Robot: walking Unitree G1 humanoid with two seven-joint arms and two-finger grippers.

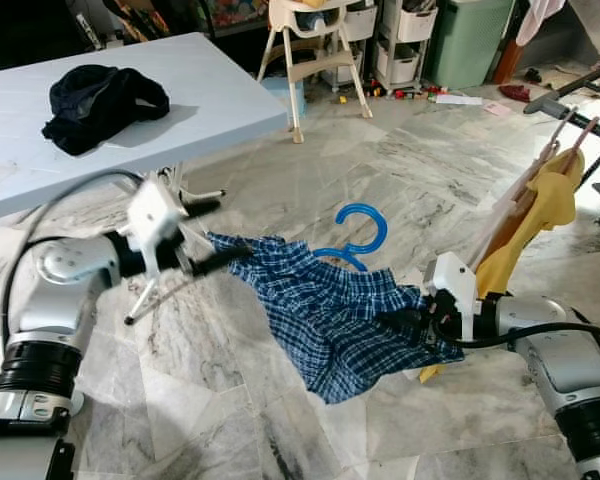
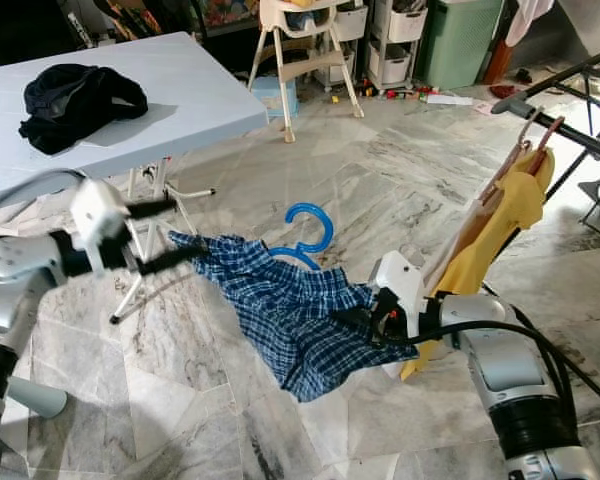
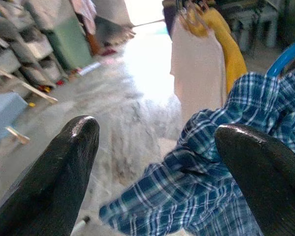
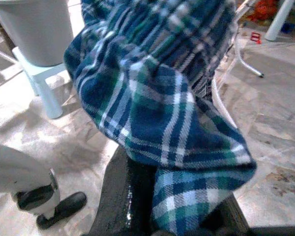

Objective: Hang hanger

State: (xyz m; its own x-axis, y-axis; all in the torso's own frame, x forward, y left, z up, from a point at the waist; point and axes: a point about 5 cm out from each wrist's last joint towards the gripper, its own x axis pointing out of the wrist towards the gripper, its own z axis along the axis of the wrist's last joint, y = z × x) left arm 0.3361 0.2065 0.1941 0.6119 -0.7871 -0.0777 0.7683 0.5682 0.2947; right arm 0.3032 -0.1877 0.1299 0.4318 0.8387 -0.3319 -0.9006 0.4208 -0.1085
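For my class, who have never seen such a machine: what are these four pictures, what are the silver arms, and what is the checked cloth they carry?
This is a humanoid robot with two silver arms, each ending in two black fingers. The two wide pictures come from cameras in its head, looking down; the two close ones come from cameras on its wrists. Between the arms hangs a blue checked shirt on a blue hanger. The right gripper is shut on the shirt's edge. The left gripper is open at the other end, one finger against the cloth. To the robot's right stands a rack with a yellow garment. Behind is a table with a dark garment on it.
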